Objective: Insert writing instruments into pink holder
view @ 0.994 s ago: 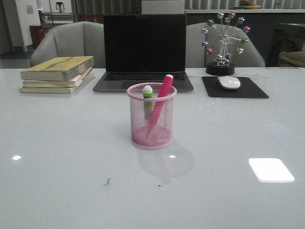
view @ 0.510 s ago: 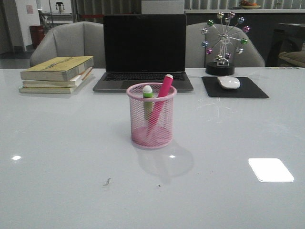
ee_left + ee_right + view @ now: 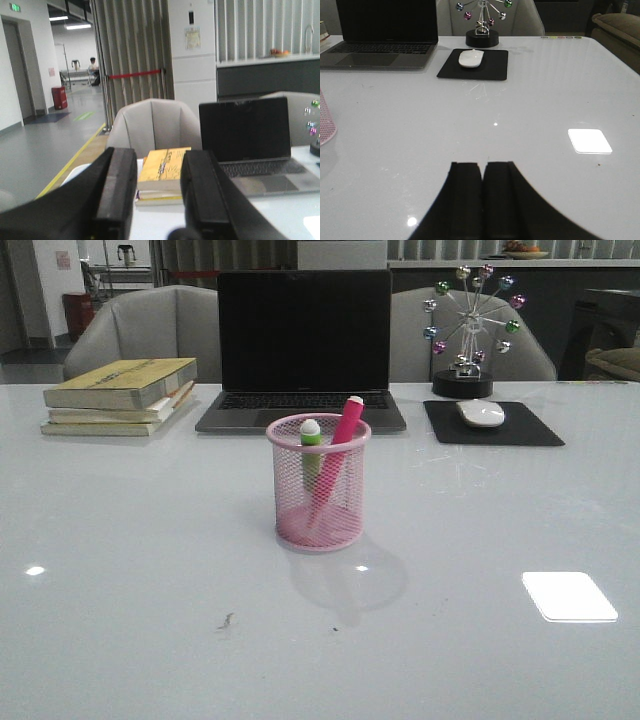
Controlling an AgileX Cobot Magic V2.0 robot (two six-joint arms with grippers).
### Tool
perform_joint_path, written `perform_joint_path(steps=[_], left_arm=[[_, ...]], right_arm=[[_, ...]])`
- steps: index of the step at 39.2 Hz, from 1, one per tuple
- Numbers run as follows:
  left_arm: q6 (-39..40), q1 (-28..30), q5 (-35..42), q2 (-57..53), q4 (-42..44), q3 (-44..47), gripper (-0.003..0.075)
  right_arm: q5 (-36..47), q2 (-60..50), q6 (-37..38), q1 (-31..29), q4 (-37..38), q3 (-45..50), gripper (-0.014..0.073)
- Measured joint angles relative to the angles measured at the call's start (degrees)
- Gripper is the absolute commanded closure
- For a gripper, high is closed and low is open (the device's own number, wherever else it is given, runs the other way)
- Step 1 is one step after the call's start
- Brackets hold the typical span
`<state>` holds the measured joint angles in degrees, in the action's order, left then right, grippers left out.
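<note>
The pink holder (image 3: 318, 483) stands upright at the middle of the table in the front view; a sliver of its mesh side (image 3: 326, 125) shows in the right wrist view. Inside it lean the green marker (image 3: 311, 440) and the hot pink marker (image 3: 344, 432), caps up above the rim. Neither arm appears in the front view. My left gripper (image 3: 159, 172) is open and empty, raised and facing the books. My right gripper (image 3: 482, 170) is shut with nothing in it, low over bare table, well away from the holder.
An open laptop (image 3: 303, 345) stands behind the holder. A stack of books (image 3: 120, 395) lies at the back left. A white mouse (image 3: 481, 413) rests on a black pad (image 3: 492, 424), with a ball ornament (image 3: 467, 330) behind it. Chairs stand past the far edge.
</note>
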<state>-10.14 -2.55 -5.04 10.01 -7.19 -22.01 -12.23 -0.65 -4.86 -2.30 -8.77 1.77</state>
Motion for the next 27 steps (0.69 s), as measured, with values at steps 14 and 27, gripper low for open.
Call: perform_joint_path(steps=[14,27], left_arm=[[4.4,0.0,0.4,-10.3,2.8,5.9,0.0421],[4.4,0.0,0.4,-10.3,2.8,14.5,0.0568]], right_arm=[[-0.1,0.0,0.0,0.0,0.0,0.0,0.0538],[-0.2,0.0,0.0,0.0,0.0,0.0,0.0538]])
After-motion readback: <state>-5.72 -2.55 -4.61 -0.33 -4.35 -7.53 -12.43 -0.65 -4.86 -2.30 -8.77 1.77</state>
